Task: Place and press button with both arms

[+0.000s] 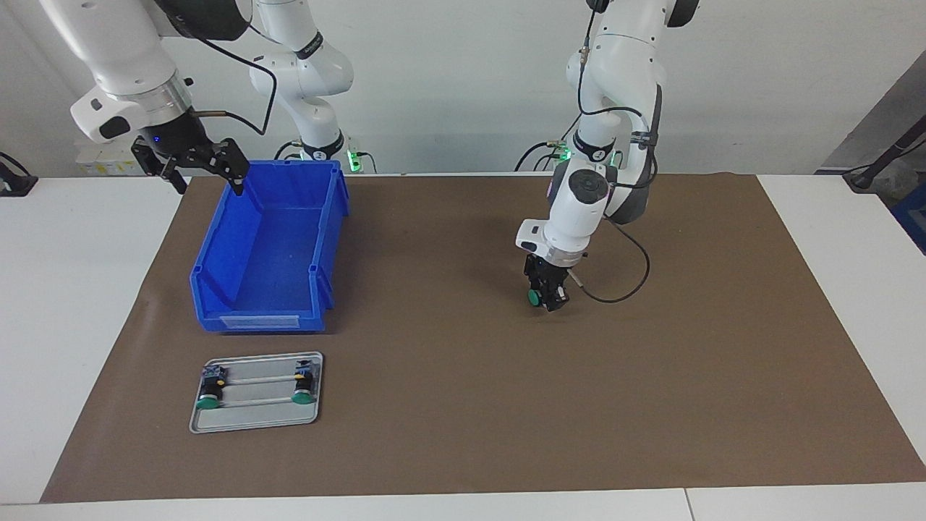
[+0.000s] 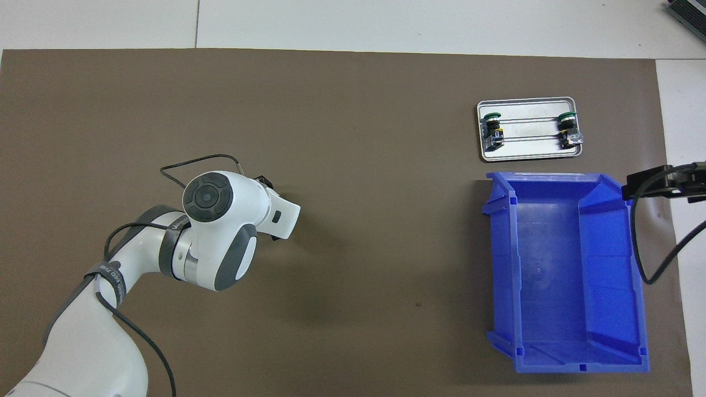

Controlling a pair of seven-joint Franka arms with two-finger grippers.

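Gripping the green-capped black push-button (image 1: 535, 297) over the brown mat (image 1: 463, 405), the left gripper (image 1: 544, 298) should lift gently — right gripper (image 1: 197, 168) waits open.

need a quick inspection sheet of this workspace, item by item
surface: brown mat over a white table; no spills seen.
job's things: one green-capped button held in the left gripper above the mat; two more buttons lie in the metal tray.
clutter: blue bin, looks empty, beside the tray and nearer to the robots.
grippers: left gripper shut on the button; right gripper open, waiting over the bin's corner at the right arm's end.
cables: black cable loops loose off the left arm's wrist.
surroundings: white wall; dark gear at the table's edges.
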